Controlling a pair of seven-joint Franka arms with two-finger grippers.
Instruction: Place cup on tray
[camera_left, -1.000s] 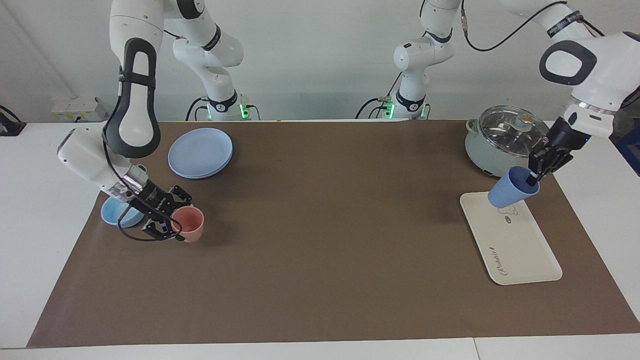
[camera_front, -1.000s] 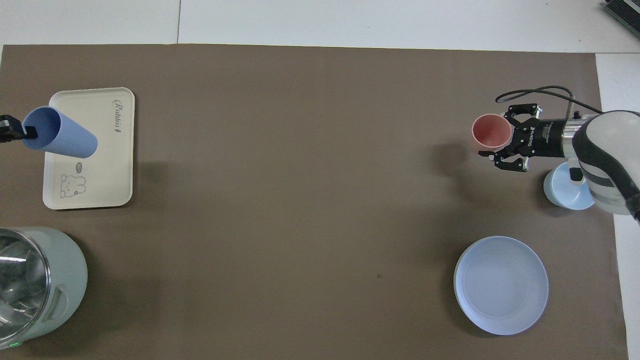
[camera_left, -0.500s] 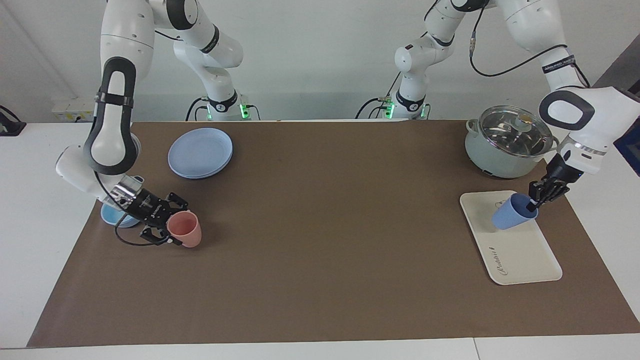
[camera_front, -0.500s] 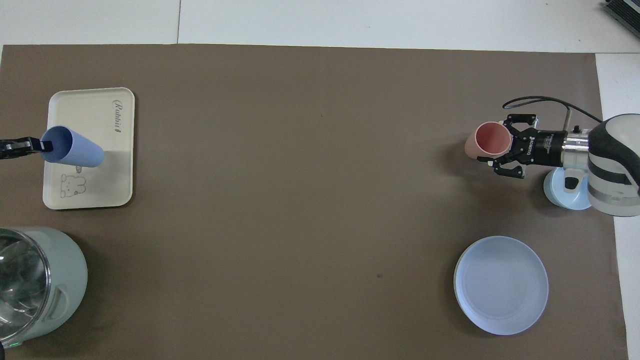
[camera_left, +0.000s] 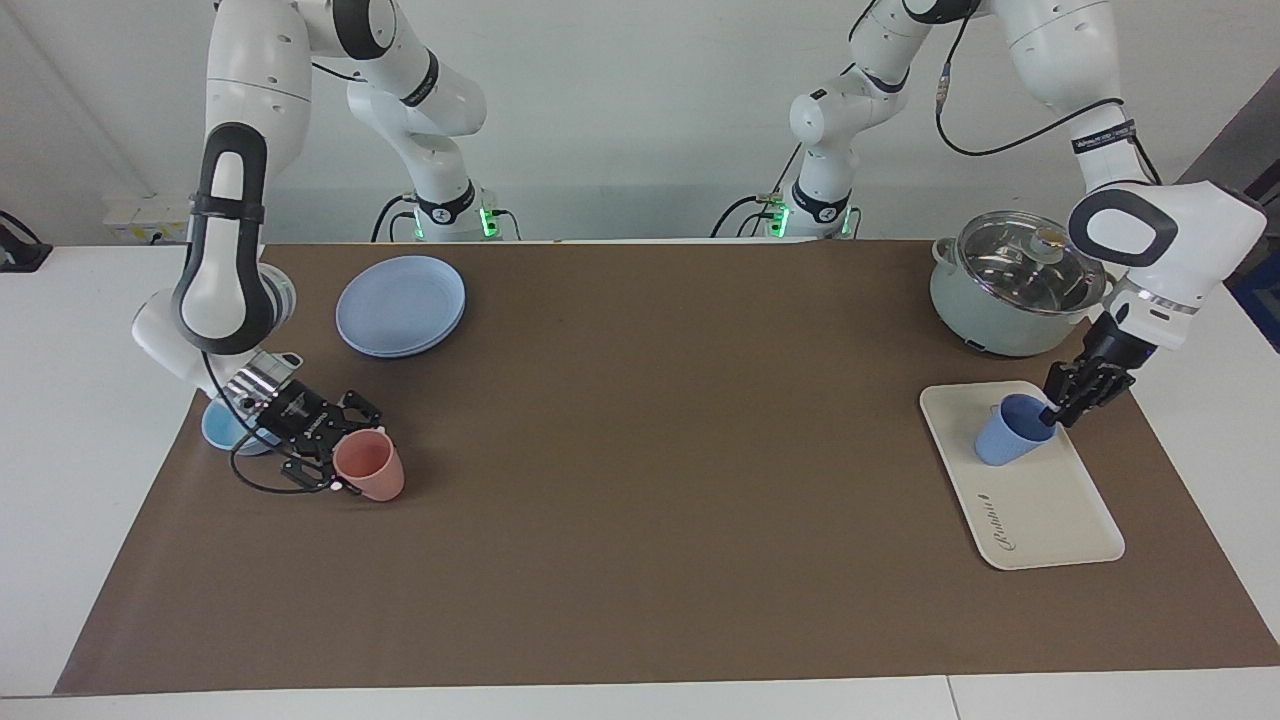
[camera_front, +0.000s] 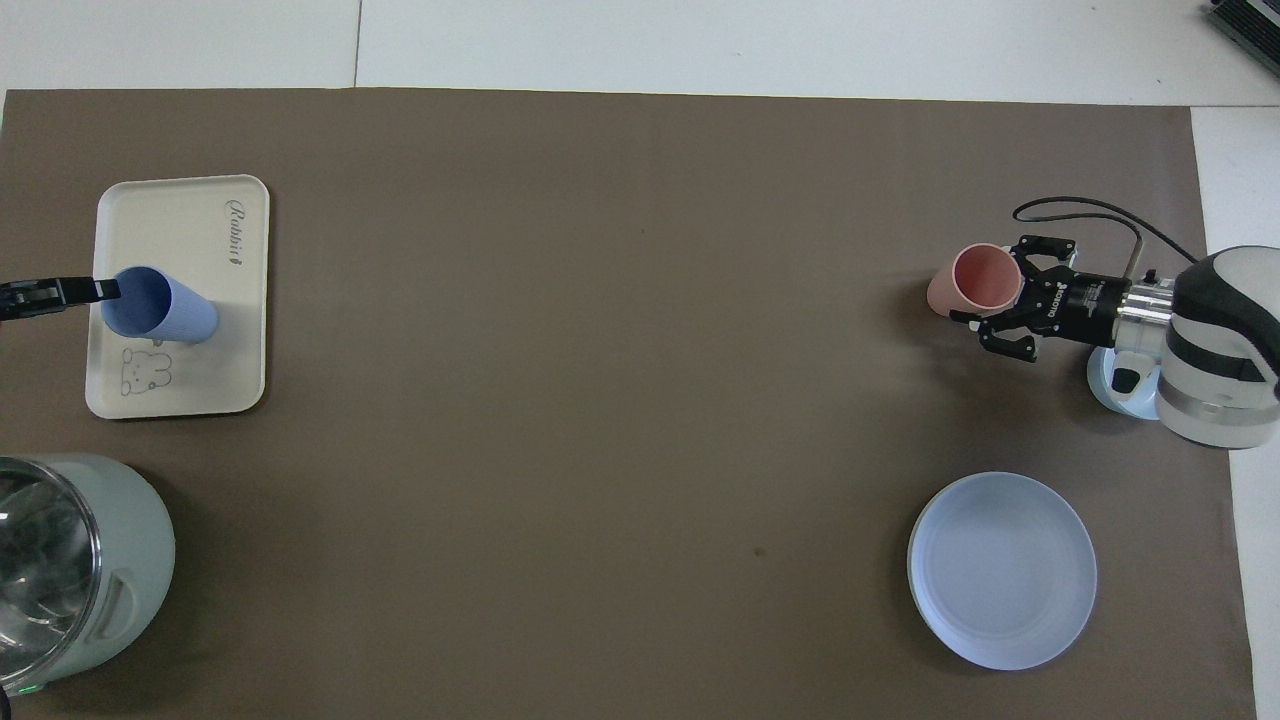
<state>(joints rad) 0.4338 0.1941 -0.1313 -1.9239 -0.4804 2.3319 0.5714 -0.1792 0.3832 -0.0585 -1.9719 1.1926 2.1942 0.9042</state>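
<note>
**Q:** Where is the cup, and what is your left claw doing?

**Me:** My left claw (camera_left: 1052, 414) is opening to let go of the blue cup's rim, one finger inside the mouth. The cup leans a little and its base is down on the tray (camera_left: 1040, 510), at the end nearer to me, beside the bear drawing (camera_front: 140, 372). From overhead, only the tips of that claw show at the picture's edge.

**Q:** And your right claw?

**Me:** My right claw (camera_left: 335, 455) is low at the right arm's end of the worktop, its fingers around the sides of an upright pink cup (camera_left: 370, 468). I cannot tell whether that cup's base touches the mat.

**Q:** What does the worktop look like?

**Me:** A white worktop (camera_left: 80, 480) carries a wide brown mat (camera_left: 640, 450). On the mat, a pale green pot (camera_left: 1005, 290) with a glass lid stands nearer to me than the tray. At the other end lie a round blue plate (camera_left: 401, 305) and a light-blue bowl (camera_left: 225, 428), partly hidden under my right wrist.

**Q:** And the room?

**Me:** A plain white wall (camera_left: 640, 110) rises at my 2 arm bases, with a socket box (camera_left: 150, 218) on it near the right arm's end.
</note>
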